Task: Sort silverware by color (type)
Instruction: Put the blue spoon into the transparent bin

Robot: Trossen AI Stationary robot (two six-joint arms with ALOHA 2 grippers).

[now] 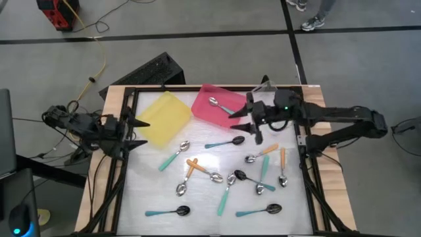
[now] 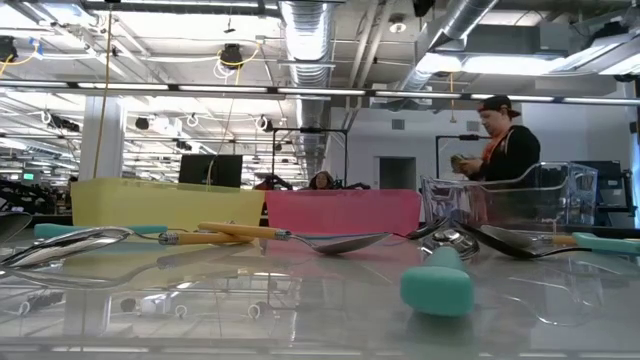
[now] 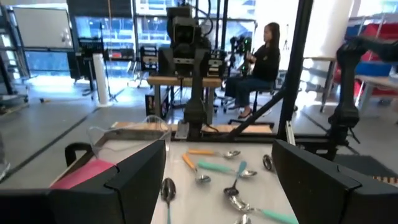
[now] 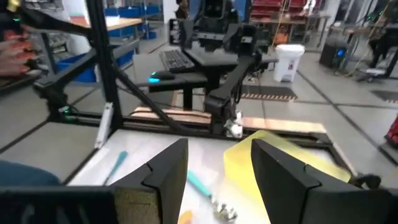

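Several spoons with teal or orange handles lie scattered on the white table, among them a teal-handled one and an orange-handled one. One teal-handled spoon lies in the pink tray. The yellow tray holds nothing. My right gripper hovers open and empty at the pink tray's near right corner. My left gripper waits open at the table's left edge beside the yellow tray. In the right wrist view my right gripper looks past its open fingers at the yellow tray.
A clear tray stands at the far right, next to the pink tray. A black frame borders the table. A teal handle end lies close to the low camera. People show in the room beyond.
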